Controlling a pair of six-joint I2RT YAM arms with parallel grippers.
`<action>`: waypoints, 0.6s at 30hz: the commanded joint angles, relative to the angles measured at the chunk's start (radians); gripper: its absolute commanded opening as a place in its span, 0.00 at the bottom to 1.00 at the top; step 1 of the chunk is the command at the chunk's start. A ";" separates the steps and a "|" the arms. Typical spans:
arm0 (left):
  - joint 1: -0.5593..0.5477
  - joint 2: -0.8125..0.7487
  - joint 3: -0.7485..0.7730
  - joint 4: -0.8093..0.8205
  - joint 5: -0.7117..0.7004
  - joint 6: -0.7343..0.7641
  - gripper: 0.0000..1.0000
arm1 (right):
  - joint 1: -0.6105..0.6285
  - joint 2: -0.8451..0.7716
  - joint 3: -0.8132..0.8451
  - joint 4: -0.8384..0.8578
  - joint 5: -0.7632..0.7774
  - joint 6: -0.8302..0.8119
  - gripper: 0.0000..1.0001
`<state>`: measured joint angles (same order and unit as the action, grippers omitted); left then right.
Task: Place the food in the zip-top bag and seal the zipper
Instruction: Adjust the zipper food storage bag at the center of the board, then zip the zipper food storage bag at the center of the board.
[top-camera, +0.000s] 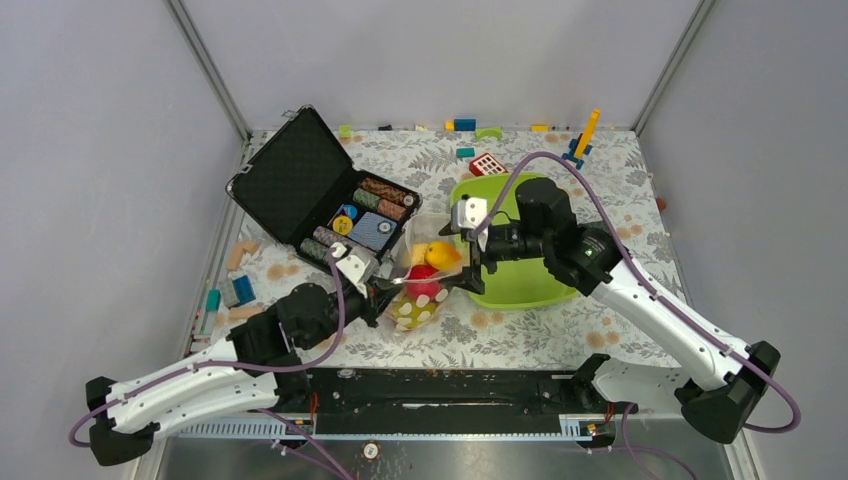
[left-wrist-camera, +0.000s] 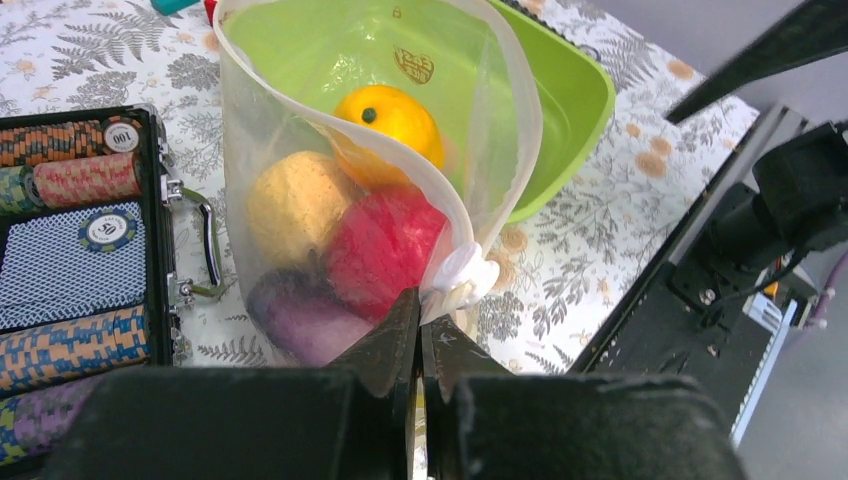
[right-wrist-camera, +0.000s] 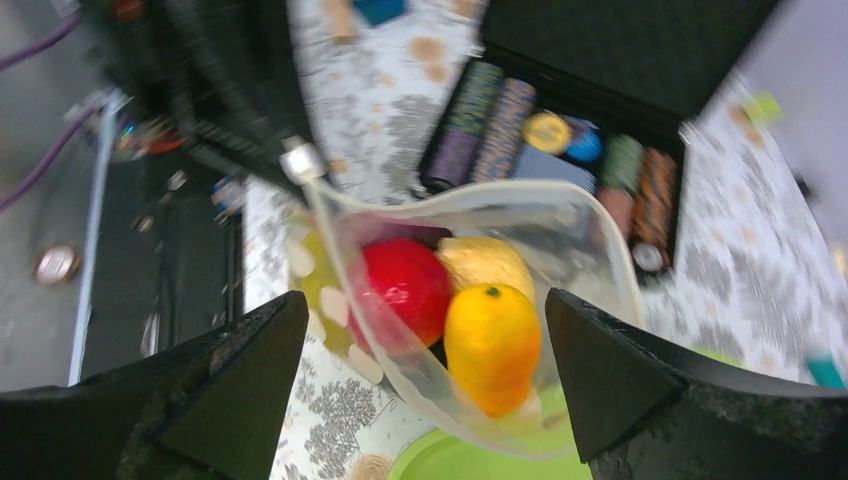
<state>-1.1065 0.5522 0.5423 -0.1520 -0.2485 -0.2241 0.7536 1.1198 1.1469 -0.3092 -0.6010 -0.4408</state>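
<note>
The clear zip-top bag (left-wrist-camera: 300, 110) stands on the table with its mouth open, leaning on the lime-green tray (left-wrist-camera: 570, 100). Inside lie an orange mango (left-wrist-camera: 392, 122), a yellowish ball (left-wrist-camera: 295, 200), a red apple (left-wrist-camera: 385, 245) and a purple eggplant (left-wrist-camera: 300, 315). My left gripper (left-wrist-camera: 420, 322) is shut on the bag's mouth edge, right beside the zipper's white slider tab (left-wrist-camera: 466, 274). My right gripper (right-wrist-camera: 425, 300) is open, its fingers either side of the bag's far mouth end, with the mango (right-wrist-camera: 490, 345) between them. From above, the bag (top-camera: 415, 308) sits between both grippers.
An open black case (top-camera: 290, 175) of striped poker chips (top-camera: 385, 195) lies left of the bag. The green tray (top-camera: 530, 285) sits under my right wrist. Loose toy blocks (top-camera: 235, 290) lie at the left edge, and others (top-camera: 487, 164) along the back.
</note>
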 joint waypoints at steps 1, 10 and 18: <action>-0.003 -0.019 0.086 -0.072 0.079 0.035 0.00 | -0.002 0.032 0.086 -0.134 -0.388 -0.347 0.97; -0.002 0.036 0.131 -0.068 0.073 0.054 0.00 | 0.090 0.189 0.232 -0.135 -0.434 -0.280 0.90; -0.003 0.002 0.116 -0.017 0.050 0.037 0.00 | 0.146 0.286 0.269 -0.088 -0.321 -0.233 0.75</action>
<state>-1.1065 0.5930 0.6205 -0.2794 -0.1905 -0.1844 0.8745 1.3876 1.3792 -0.4351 -0.9771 -0.7013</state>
